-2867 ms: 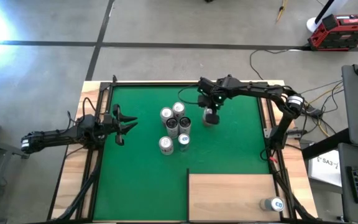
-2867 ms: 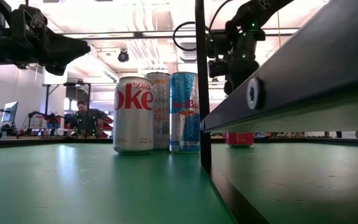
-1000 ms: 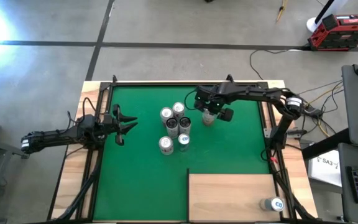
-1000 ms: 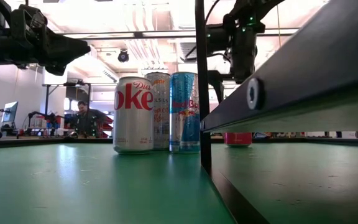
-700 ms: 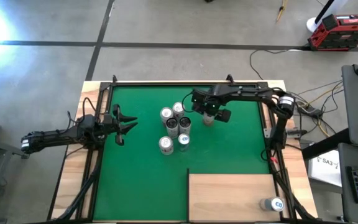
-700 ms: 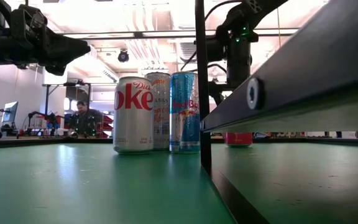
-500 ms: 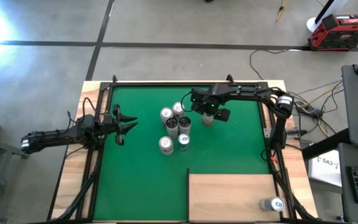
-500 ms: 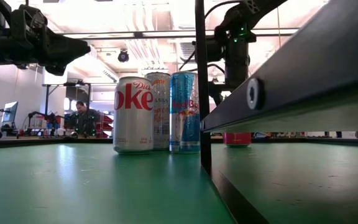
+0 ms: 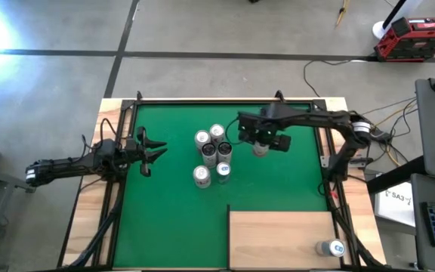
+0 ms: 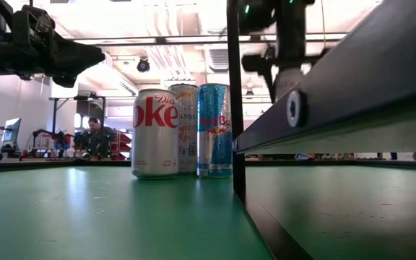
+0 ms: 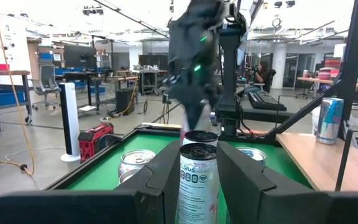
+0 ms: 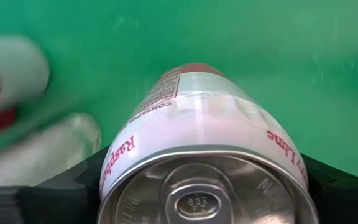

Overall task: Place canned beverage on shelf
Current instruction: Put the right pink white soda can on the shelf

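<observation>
My right gripper (image 9: 261,140) hangs over the green mat (image 9: 172,211), right of a cluster of several upright cans (image 9: 212,155), shut on a white and pink can (image 12: 197,149). In the low view that cluster shows as a Diet Coke can (image 10: 155,132), a Red Bull can (image 10: 214,130) and one behind them. The tan shelf (image 9: 278,238) lies at the near right, with a blue-topped can (image 9: 329,248) at its near right corner. My left gripper (image 9: 155,151) waits mostly shut at the mat's left side, pointing level at the cluster. My right gripper pinches the can's side wall just below the top rim (image 12: 114,165), one finger (image 12: 61,190) on each side. The fingers come from above, pointing down. The can hangs upright below them, its base clear of the mat.
Black rails (image 9: 123,174) and wooden edges (image 9: 89,219) frame the mat. The shelf's dark frame (image 10: 352,79) slants across the right of the low view. Open mat lies between the cluster and the shelf. Cables and a red case (image 9: 414,38) lie on the floor beyond.
My right gripper has risen and gone a little toward the table's right and near edges. The white and pink can, which stood on the mat, has gone up with it and now hangs clear of the mat.
</observation>
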Action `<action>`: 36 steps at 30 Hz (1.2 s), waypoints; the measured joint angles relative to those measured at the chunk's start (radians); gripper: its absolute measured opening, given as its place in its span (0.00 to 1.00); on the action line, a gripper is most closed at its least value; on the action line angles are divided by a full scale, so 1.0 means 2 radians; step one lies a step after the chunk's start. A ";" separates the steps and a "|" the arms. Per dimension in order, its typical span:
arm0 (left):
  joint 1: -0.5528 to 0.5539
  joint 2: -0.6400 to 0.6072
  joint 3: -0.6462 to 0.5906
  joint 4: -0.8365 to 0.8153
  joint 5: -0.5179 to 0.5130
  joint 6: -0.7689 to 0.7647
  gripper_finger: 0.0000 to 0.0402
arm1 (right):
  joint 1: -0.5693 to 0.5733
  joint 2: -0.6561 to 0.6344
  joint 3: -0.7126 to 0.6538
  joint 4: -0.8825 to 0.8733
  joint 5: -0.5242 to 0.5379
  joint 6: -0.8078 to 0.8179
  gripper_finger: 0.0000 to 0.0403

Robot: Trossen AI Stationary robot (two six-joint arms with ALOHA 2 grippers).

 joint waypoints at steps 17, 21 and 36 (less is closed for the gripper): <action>0.000 0.000 0.000 0.000 0.000 0.000 0.22 | 0.231 -0.055 0.000 -0.081 0.035 0.218 0.71; 0.000 0.000 0.000 0.000 0.000 0.000 0.22 | 0.289 -0.056 0.000 -0.078 0.034 0.282 0.71; 0.000 0.000 0.000 0.000 0.000 0.000 0.22 | 0.466 -0.035 0.000 -0.043 0.007 0.478 0.78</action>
